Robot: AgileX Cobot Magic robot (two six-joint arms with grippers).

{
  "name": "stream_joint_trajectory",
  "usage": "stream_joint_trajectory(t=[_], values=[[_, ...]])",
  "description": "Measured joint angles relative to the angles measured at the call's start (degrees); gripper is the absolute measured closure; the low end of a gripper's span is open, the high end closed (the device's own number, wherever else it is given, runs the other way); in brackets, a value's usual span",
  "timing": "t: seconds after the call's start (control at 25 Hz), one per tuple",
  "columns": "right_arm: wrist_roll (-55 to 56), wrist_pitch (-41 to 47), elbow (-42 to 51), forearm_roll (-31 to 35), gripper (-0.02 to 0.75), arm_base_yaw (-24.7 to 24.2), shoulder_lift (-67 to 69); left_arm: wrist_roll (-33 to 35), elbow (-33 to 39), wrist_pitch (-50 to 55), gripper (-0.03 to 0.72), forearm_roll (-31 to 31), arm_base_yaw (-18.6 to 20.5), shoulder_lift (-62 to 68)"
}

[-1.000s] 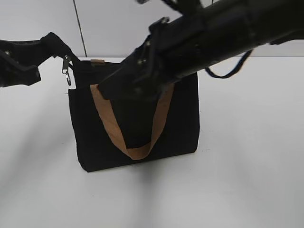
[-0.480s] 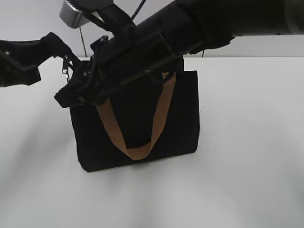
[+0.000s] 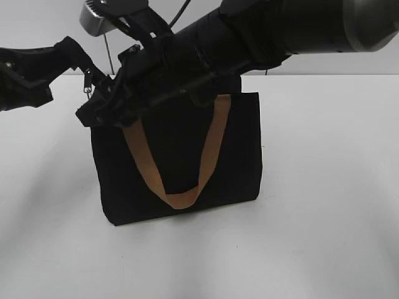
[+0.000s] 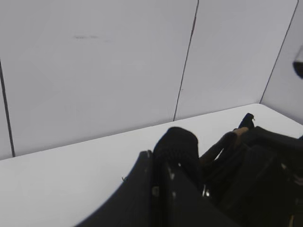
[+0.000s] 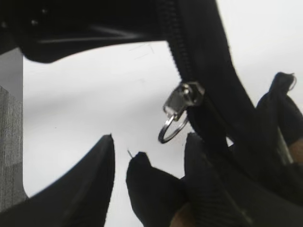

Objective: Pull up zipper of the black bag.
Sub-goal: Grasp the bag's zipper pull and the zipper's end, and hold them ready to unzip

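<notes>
The black bag (image 3: pixel 237 156) stands upright on the white table, with a tan strap handle (image 3: pixel 212 143) hanging down its front. My left gripper (image 3: pixel 76 55) is shut on the black tab at the bag's top left corner; the left wrist view shows its fingers (image 4: pixel 160 158) closed on black fabric. My right arm reaches across the bag's top, and its gripper (image 3: pixel 90 117) is at that same corner. In the right wrist view the zipper's silver slider (image 5: pixel 183 98) and ring pull (image 5: pixel 172 130) hang just beyond my open right jaws (image 5: pixel 150 150). The slider also shows in the exterior view (image 3: pixel 89 88).
The white table (image 3: pixel 324 218) spreads around the bag. A grey panelled wall (image 4: pixel 118 61) stands close behind. My right arm (image 3: pixel 268 31) hides the bag's top edge. A tuft of black fabric (image 5: pixel 144 177) sits between the right jaws.
My right arm has swung left across the bag's top, and its gripper has come to the top left corner by the slider. The left gripper has held the tab and risen slightly.
</notes>
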Motion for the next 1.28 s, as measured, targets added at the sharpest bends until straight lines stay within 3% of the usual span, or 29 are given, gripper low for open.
stream_joint_trajectory(t=[0.36, 0.6, 0.96, 1.28], values=[[0.1, -4.4, 0.0, 7.0, 0.493, 0.0, 1.0, -1.0, 0.0, 0.0, 0.688, 1.7, 0.0, 0.0], [0.9, -4.4, 0.0, 6.8, 0.729, 0.0, 1.0, -1.0, 0.0, 1.0, 0.688, 2.5, 0.0, 0.0], [10.0, 0.5, 0.0, 2.3, 0.736, -1.1, -0.3, -1.0, -0.1, 16.6, 0.688, 3.1, -0.2, 0.0], [12.3, 2.7, 0.0, 1.5, 0.737, -3.2, -1.7, -1.0, -0.3, 20.1, 0.688, 3.7, 1.1, -0.5]])
